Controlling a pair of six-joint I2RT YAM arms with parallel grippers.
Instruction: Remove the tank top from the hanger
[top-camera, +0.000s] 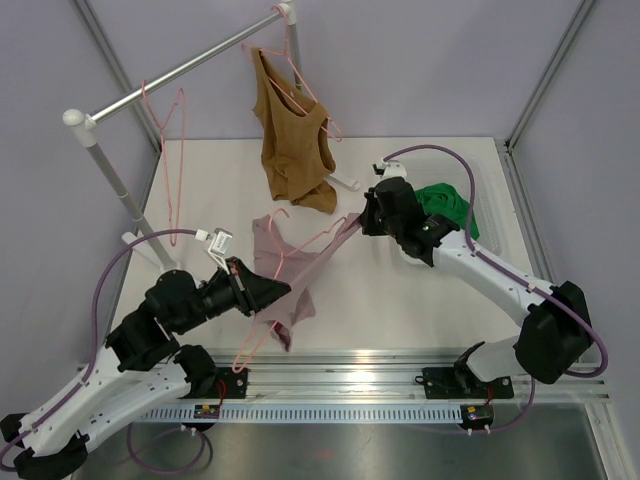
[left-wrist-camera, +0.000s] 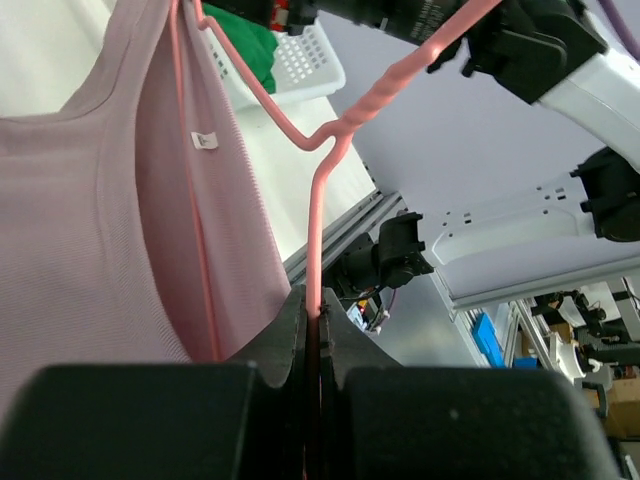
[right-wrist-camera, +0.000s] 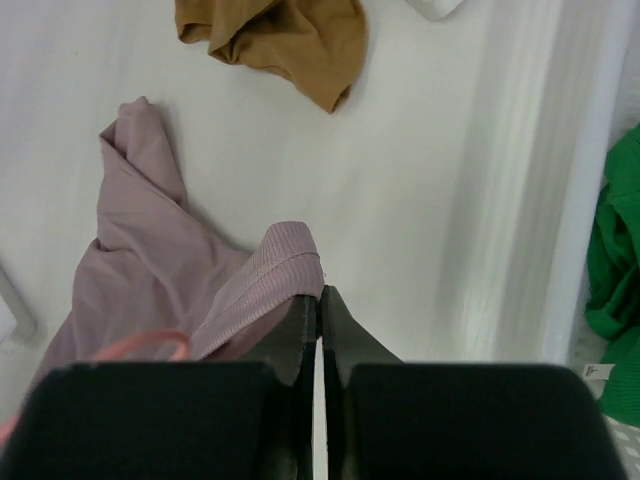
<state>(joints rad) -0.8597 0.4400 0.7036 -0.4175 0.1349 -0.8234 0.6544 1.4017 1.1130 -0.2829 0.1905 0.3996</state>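
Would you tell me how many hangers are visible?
3: empty hanger on the rail's left; brown-top hanger at its right end; pink-top hanger clamped in the left end effector. None seems hidden.

Left wrist: pink tank top (left-wrist-camera: 70, 230) cut by left and top edges; neck label (left-wrist-camera: 204, 140) too small to read. Lower hanger (left-wrist-camera: 317, 220) wire vanishes between left gripper (left-wrist-camera: 314, 320) jaws. Right wrist: green garment (right-wrist-camera: 615, 260) cut by right edge.
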